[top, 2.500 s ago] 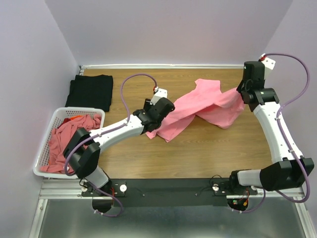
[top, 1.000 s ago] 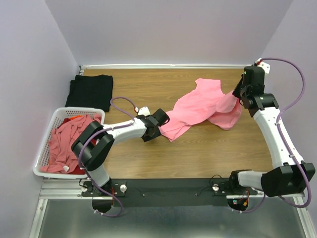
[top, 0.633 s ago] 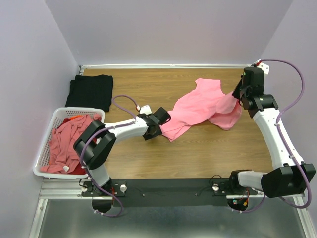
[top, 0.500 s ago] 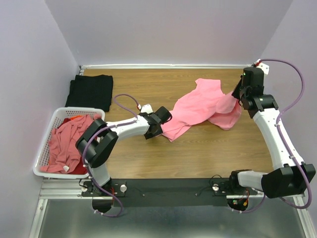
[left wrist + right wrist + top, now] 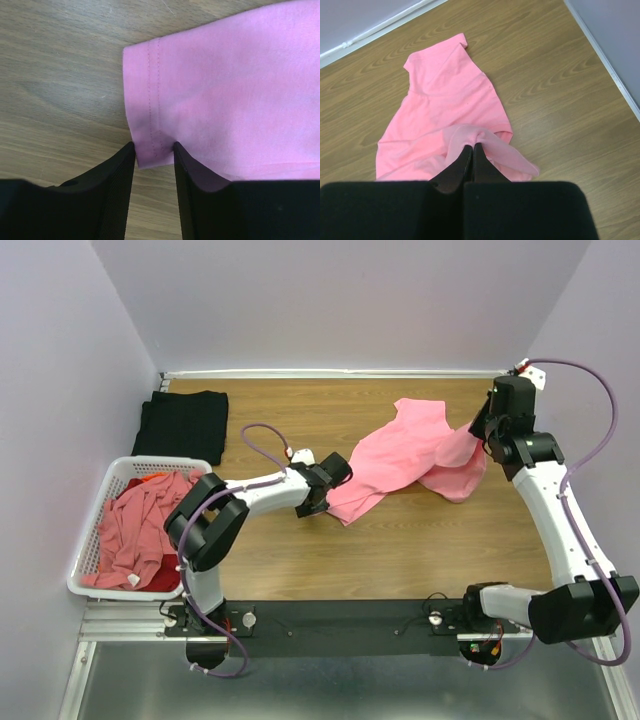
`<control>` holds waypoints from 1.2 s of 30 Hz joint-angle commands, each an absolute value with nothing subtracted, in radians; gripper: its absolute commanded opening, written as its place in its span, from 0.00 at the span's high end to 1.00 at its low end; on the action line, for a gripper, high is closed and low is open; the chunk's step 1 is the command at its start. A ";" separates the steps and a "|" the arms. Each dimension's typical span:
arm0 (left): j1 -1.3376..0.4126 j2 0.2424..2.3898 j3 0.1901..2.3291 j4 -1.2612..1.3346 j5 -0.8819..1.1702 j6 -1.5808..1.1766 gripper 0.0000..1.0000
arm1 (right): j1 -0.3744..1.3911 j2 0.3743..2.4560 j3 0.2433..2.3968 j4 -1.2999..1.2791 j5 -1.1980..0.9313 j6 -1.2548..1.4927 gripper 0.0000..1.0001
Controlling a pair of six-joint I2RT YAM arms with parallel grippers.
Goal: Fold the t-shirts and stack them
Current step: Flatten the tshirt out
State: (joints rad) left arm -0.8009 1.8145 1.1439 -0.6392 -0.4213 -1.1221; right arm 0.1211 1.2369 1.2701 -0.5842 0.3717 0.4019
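A: Fixtures on site?
B: 1 white slatted basket (image 5: 165,461), at the left near corner of the wood-grain bench (image 5: 400,550).
A: Surroundings?
B: Lilac walls (image 5: 340,300) on 3 sides; 1 black rail (image 5: 340,625) along the near edge.

The left arm (image 5: 258,491), which stood raised over the near-left end of the shirt (image 5: 400,455) with its elbow out by the basket (image 5: 160,460), has come down low along the surface. Its elbow has swung right, away from the basket, and its cable (image 5: 262,430) has dropped into a smaller loop. The left jaws have come down to the shirt's hem corner, which now lies in the gap between them, and that gap has narrowed. The end of the shirt that the arm hid is still partly covered. The right arm (image 5: 550,500) has shifted slightly at the wrist.
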 commanded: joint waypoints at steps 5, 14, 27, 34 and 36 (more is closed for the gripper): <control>-0.802 1.890 1.112 -0.698 -0.420 -1.098 0.90 | 0.130 1.201 1.267 -0.554 0.385 0.396 0.99; -0.782 1.800 1.147 -0.846 -0.562 -1.143 1.00 | 0.175 1.206 1.269 -0.548 0.408 0.394 0.99; -0.462 1.586 1.693 -0.941 -0.874 -0.766 1.00 | 0.207 1.361 1.483 -0.548 0.626 0.324 0.99; -0.426 1.556 2.026 -0.734 -0.902 -0.410 1.00 | 0.206 1.420 1.768 -0.514 0.706 0.192 0.99; -0.426 1.496 2.040 -0.646 -0.887 -0.361 1.00 | 0.206 1.391 1.802 -0.502 0.677 0.146 0.99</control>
State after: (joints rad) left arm -0.4282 1.5814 1.9945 -0.7998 -0.8200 -0.5682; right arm 0.2077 1.4349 1.7180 -0.5529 0.6224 0.2535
